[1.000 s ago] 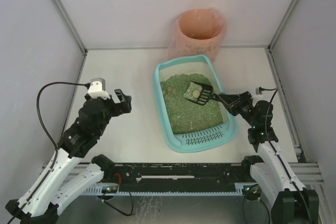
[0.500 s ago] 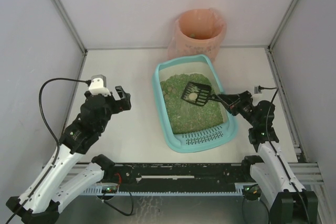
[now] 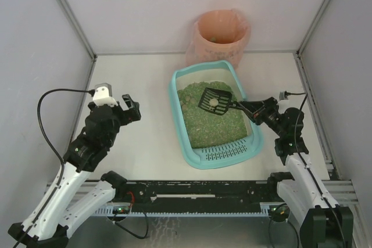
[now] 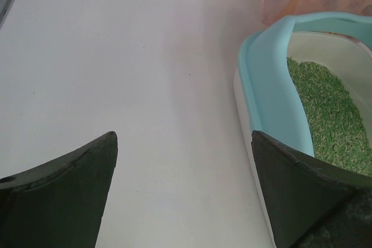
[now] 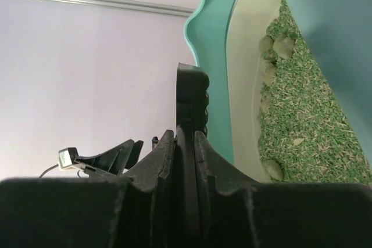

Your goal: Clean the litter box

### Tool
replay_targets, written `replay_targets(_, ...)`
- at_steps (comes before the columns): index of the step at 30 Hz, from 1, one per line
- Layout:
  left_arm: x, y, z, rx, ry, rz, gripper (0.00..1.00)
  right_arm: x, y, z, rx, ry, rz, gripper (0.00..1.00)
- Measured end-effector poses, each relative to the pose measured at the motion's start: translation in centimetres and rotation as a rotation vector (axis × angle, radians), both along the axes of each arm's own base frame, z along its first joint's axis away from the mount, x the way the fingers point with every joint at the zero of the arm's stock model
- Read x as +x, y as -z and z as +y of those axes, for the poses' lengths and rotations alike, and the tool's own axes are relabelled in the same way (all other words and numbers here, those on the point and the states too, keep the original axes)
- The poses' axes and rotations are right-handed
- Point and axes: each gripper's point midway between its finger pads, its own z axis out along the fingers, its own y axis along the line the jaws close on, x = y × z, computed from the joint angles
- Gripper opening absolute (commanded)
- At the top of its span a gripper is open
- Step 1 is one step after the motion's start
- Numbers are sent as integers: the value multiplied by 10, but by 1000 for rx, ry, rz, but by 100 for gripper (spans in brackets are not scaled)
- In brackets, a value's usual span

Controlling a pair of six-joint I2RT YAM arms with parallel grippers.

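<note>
R gripper (image 3: 247, 107) pinching scoop (image 3: 214, 100) handle; L gripper (image 3: 132, 110) hanging spread nr left edge. Litter box (image 3: 174, 94) prob. handling stiff, litter-heavy; grip rim.

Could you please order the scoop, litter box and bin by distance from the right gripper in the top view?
1. Black slotted plastic scoop: held in the right gripper.
2. Light-teal rectangular plastic litter box: its right rim directly beside the gripper.
3. Pink-bagged round bin: farthest, at the back wall.
</note>
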Motion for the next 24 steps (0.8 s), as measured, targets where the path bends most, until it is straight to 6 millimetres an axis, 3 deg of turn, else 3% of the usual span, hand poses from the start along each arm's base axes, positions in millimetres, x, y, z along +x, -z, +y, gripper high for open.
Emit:
replay_targets(11, 2, 5, 11, 8, -44, 21, 100, 8, -37, -6, 31, 37, 0, 0)
replay_targets(19, 4, 8, 11, 4, -38, 33, 100, 8, -33, -14, 35, 64, 27, 0)
replay_targets(24, 5, 9, 13, -6, -50, 40, 100, 10, -31, -6, 34, 27, 39, 0)
